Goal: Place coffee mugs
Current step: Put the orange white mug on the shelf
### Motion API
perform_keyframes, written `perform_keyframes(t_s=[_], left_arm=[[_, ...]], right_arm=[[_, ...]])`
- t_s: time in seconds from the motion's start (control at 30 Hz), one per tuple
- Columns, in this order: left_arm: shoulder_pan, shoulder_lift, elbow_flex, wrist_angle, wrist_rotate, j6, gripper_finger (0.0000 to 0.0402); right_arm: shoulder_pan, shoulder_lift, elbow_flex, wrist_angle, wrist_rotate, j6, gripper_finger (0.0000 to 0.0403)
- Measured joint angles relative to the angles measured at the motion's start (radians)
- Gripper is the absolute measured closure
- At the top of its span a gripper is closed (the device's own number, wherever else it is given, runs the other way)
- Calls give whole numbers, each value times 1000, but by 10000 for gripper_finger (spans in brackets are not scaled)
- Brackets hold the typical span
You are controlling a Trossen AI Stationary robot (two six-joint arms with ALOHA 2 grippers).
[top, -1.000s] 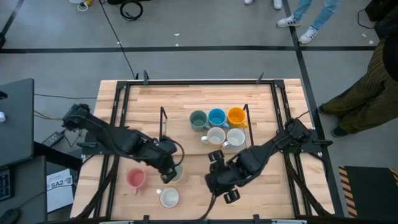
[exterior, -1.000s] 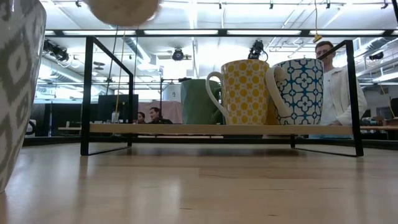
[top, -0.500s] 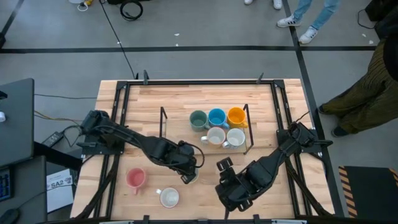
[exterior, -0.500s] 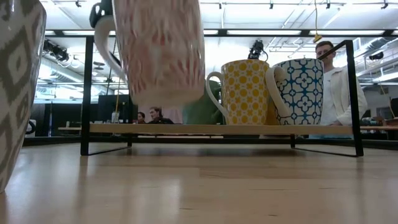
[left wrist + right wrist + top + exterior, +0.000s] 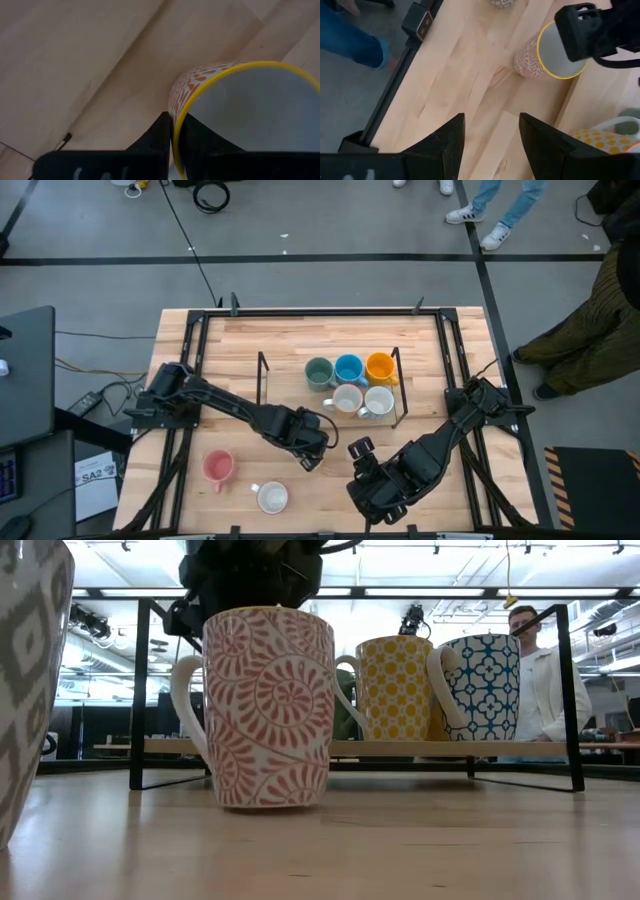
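Observation:
A white coffee mug with a red swirl pattern and a yellow rim stands upright in the middle of the table, my left gripper shut on its rim from above. In the high view this gripper covers most of the mug. My right gripper hangs open and empty near the front edge, to the right of the mug; its wrist view shows the mug ahead. A pink mug and a white mug stand on their bases at the front left. My left gripper pinches the mug's wall at the yellow rim, one finger outside and the other inside the hollow. The fingers point steeply down. The mug stays upright, its base at the table top; whether it rests there I cannot tell.
A black wire rack behind the held mug carries a dark green mug, a blue one, an orange one and two white ones. Black frame rails run along both table sides. People stand beyond the far edge.
My left gripper has come down and gone toward the table's right edge with the patterned mug, which has dropped upright from high above the table to table level in front of the rack. My right gripper has drifted a little toward the near right, still open.

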State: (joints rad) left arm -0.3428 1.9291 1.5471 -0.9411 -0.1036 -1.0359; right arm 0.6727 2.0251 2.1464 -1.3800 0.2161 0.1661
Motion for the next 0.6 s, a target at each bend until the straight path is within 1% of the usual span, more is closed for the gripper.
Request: perform_keyframes(t_s=[0.3, 0.6], left_arm=[[0, 3, 0, 9, -4, 11, 366], [4, 3, 1, 21, -3, 1, 344]], right_arm=[[0, 0, 0, 12, 0, -1, 210], [0, 0, 0, 18, 0, -1, 210]])
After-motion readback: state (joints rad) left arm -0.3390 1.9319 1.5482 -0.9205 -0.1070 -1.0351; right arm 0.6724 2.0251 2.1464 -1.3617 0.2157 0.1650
